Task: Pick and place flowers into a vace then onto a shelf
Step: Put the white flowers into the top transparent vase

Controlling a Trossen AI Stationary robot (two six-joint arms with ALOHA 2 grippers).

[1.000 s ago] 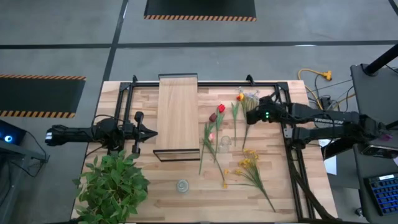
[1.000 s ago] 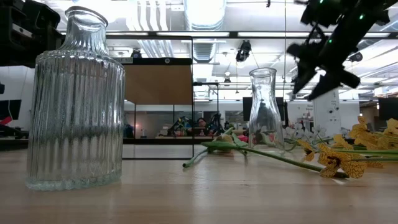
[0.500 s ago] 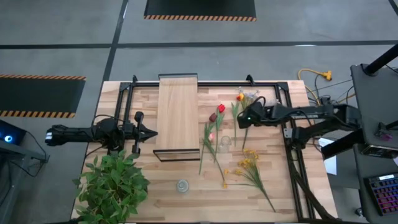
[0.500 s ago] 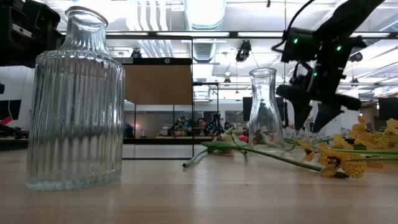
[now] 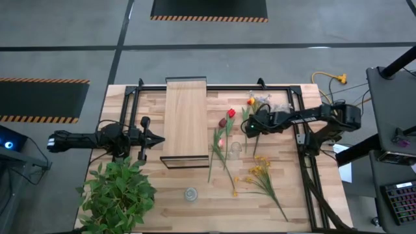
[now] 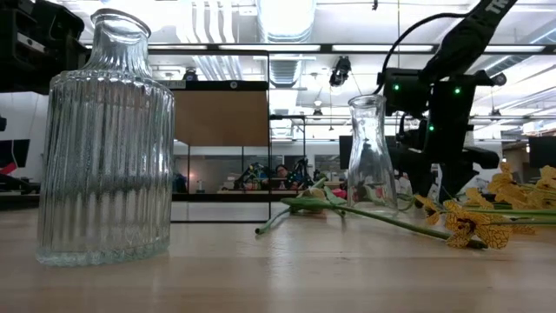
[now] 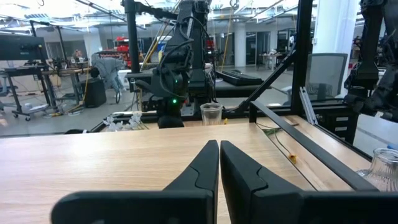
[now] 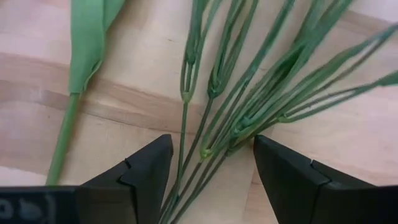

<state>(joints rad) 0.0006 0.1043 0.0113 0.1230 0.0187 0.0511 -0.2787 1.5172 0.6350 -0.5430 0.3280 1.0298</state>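
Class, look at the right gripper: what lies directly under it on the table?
Under the open right gripper lies a bundle of thin green stems, between its fingers. A thicker stem lies beside them. Their blooms are out of the wrist view.

table (image 5: 299,195) | flowers (image 5: 260,175), shelf (image 5: 185,117), two vases (glass) (image 5: 190,194), plant (image 5: 117,195)

The flowers (image 5: 244,146) lie flat on the counter, spread loosely to the right of the shelf (image 5: 186,117). Red and pink tulips (image 5: 226,119) point their heads toward the far edge, with long green stems running nearward. A yellow spray (image 5: 260,170) lies nearest the front, and an orange-yellow bloom (image 5: 251,101) farthest back beside pale blossoms (image 5: 262,101). The shelf, a light-wood board on a thin black frame, stands bare.
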